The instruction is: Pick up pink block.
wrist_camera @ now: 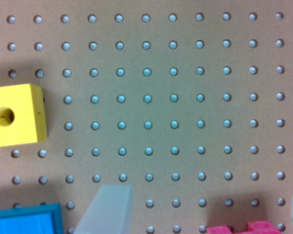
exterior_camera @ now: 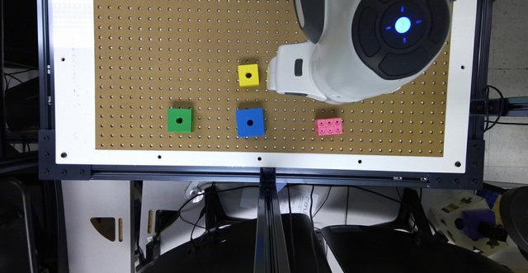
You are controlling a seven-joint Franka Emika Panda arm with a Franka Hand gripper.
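Note:
The pink block (exterior_camera: 328, 126), a small 2x3 studded brick, lies flat on the brown pegboard (exterior_camera: 165, 38), towards the exterior view's right and near the board's front edge. My gripper (exterior_camera: 288, 74) hangs above the board beside the yellow cube, apart from the pink block and farther back than it. In the wrist view, a sliver of the pink block (wrist_camera: 244, 227) peeks in at the picture's edge. The gripper (wrist_camera: 202, 214) is open: one pale fingertip (wrist_camera: 108, 209) shows, the other barely enters at the picture's border. Bare pegboard lies between them.
A yellow cube (exterior_camera: 248, 75) (wrist_camera: 14, 115) sits close to the gripper. A blue cube (exterior_camera: 250, 122) (wrist_camera: 24, 220) and a green cube (exterior_camera: 180, 120) stand along the front row. A white frame (exterior_camera: 74, 100) borders the board.

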